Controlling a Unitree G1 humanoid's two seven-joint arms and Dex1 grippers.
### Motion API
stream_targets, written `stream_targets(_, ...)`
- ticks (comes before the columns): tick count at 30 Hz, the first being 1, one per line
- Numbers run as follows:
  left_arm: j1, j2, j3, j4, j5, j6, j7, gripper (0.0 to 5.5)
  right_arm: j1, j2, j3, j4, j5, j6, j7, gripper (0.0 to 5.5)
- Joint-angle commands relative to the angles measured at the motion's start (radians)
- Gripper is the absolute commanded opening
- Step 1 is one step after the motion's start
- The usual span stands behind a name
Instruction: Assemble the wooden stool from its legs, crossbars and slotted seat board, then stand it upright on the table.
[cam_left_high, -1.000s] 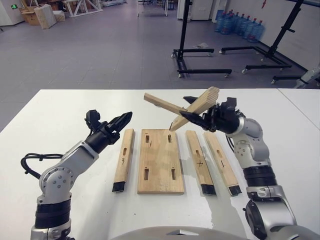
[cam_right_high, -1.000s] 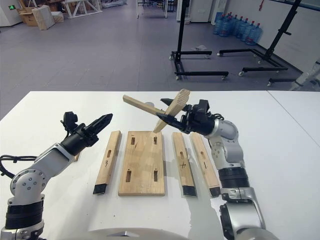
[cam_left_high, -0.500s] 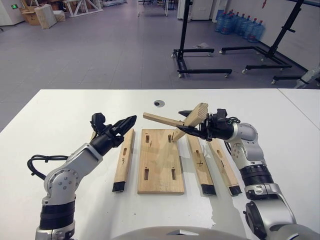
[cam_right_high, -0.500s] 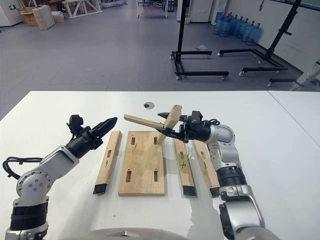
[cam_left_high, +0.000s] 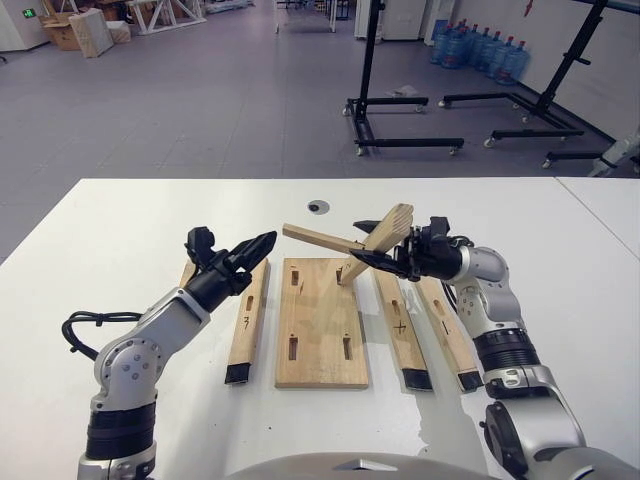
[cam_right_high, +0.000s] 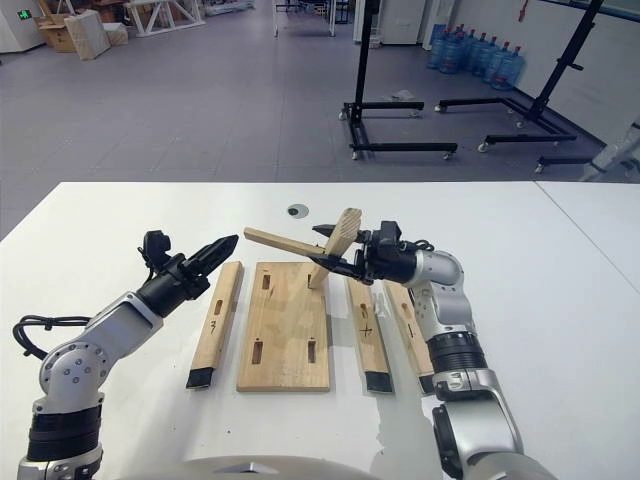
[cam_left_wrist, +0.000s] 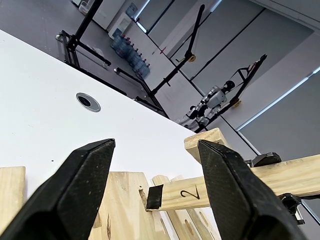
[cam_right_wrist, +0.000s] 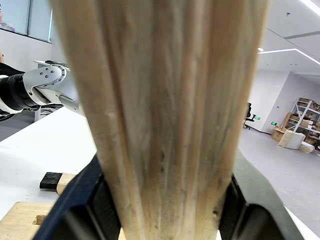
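The slotted seat board (cam_left_high: 320, 330) lies flat mid-table. One leg (cam_left_high: 248, 315) lies to its left and two legs (cam_left_high: 400, 325) (cam_left_high: 445, 325) to its right. My right gripper (cam_left_high: 388, 258) is shut on a fourth leg (cam_left_high: 385, 235), held tilted, with a crossbar (cam_left_high: 315, 238) sticking out of it toward the left. That leg's lower end is down at the board's far right slot; whether it sits in the slot I cannot tell. In the right wrist view the held leg (cam_right_wrist: 160, 115) runs between the fingers (cam_right_wrist: 90, 205). My left gripper (cam_left_high: 255, 250) hovers open over the left leg's far end, holding nothing (cam_left_wrist: 156, 145).
A round hole (cam_left_high: 318, 207) is set in the white table (cam_left_high: 120, 220) behind the parts. A short wooden piece (cam_left_high: 187, 272) shows partly under my left forearm. Black wheeled stands (cam_left_high: 400, 120) are on the floor beyond the table.
My right gripper has brought the leg and crossbar down and nearer, onto the board's far right corner. My left gripper has edged to the right, still open.
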Motion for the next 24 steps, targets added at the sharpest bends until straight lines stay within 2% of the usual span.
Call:
stream_targets(1, 0.008, 0.004, -0.006, -0.021, 0.016, 0.016, -0.004, 3.02, -0.009, 0.007, -0.001, 0.019, -0.013, -0.019, 0.005, 2.05)
stream_targets(11, 0.013, -0.006, -0.016, -0.026, 0.025, 0.015, -0.004, 3.02, 0.009, 0.011, 0.036, 0.021, -0.019, 0.012, 0.031, 2.05)
stream_targets(19, 0.015, -0.020, -0.020, -0.027, 0.037, 0.009, -0.006, 3.02, 0.014, -0.084, 0.061, -0.045, 0.019, 0.324, 0.015, 2.05)
stream_targets(24, 0.014, -0.031, -0.021, -0.024, 0.047, 0.004, -0.011, 3.02, 0.026, -0.104, 0.092, -0.012, -0.057, 0.332, -0.035, 2.05)
